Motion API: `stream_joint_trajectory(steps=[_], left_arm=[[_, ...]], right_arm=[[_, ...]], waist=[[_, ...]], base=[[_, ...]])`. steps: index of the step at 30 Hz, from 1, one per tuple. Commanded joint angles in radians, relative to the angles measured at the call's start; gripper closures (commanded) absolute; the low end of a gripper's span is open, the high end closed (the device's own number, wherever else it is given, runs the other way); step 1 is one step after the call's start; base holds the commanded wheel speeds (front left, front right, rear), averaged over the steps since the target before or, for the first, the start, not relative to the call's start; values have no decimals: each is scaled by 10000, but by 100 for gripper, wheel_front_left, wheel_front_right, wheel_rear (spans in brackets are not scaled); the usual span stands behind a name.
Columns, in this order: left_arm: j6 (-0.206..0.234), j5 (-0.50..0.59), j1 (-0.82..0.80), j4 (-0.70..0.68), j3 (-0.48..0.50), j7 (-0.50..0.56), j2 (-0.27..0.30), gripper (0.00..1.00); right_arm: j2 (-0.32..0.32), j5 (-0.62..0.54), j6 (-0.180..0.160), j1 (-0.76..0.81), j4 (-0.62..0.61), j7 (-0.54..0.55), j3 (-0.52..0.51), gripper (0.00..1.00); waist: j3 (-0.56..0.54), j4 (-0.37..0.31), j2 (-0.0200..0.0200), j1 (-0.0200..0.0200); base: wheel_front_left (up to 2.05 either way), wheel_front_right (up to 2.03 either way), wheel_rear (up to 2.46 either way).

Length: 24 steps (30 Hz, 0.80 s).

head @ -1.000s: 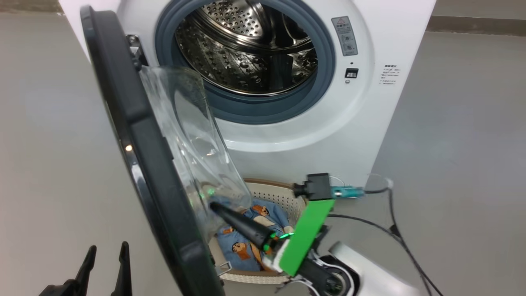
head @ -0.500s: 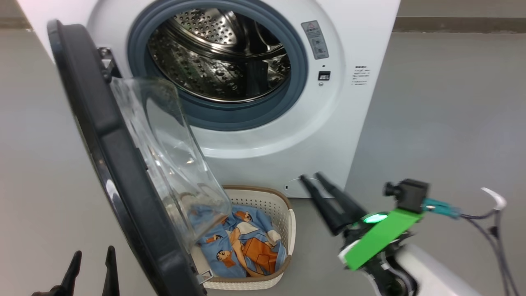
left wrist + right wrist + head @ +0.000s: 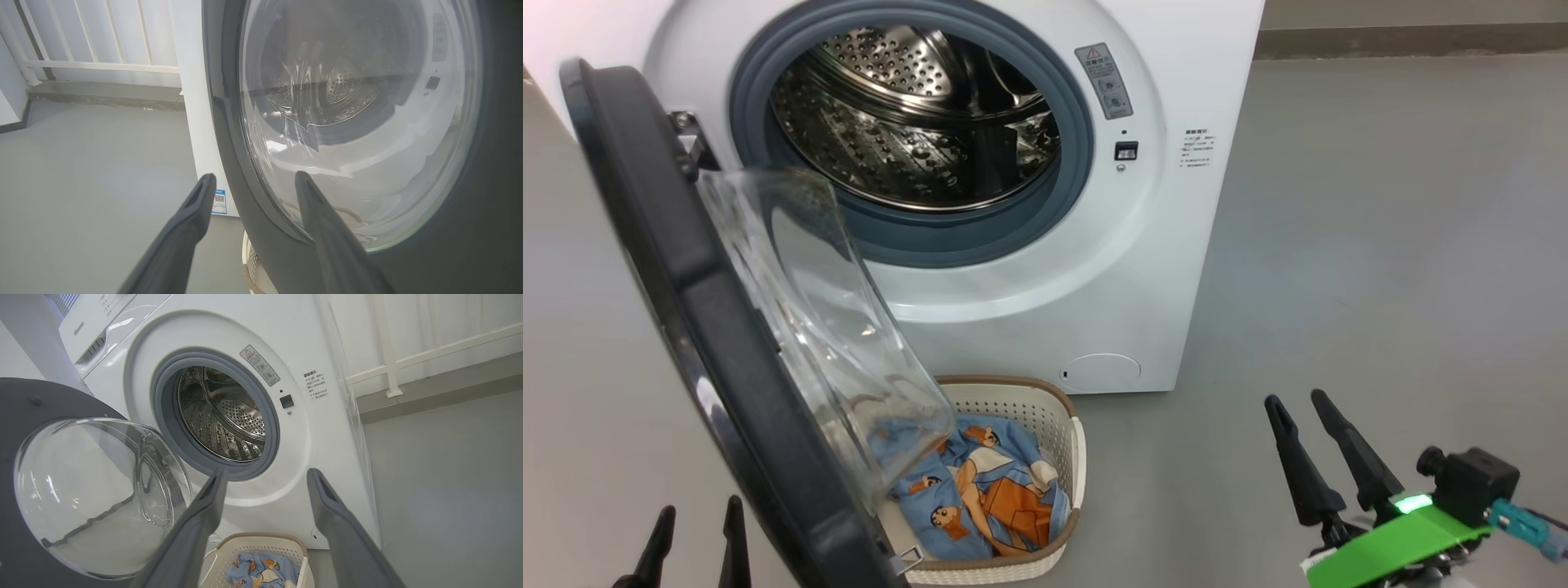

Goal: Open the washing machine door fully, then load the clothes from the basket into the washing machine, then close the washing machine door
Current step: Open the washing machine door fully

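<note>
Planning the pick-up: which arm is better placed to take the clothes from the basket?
Right. The right gripper, open, has bare floor between it and the basket. The left gripper is on the far side of the washing machine door, which stands between it and the clothes.

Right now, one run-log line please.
door: open | clothes: in basket | drum: empty | left end effector: open, empty | right end effector: open, empty

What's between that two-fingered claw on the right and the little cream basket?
Bare grey floor, in the head view, separates the dark two-fingered right gripper from the cream perforated plastic basket.
</note>
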Motion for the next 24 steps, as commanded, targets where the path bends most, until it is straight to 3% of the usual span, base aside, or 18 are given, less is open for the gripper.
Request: stream_joint_trajectory(steps=[1,15,24], left_arm=[[-14,63,-108,-288,349,-63,181,0],[-14,44,15,-302,436,-63,190,0],[-14,31,25,-287,408,-63,222,0]], right_arm=[[53,-137,17,6,-314,-117,140,0],[850,-3701,17,1466,-777,-118,-2002,0],[1094,-4601,17,1762,-712,-118,-2504,0]], waist=[[3,-46,0,0],[-33,-317,0,0],[40,-323,0,0]], base=[[0,0,0],[0,0,0],[0,0,0]])
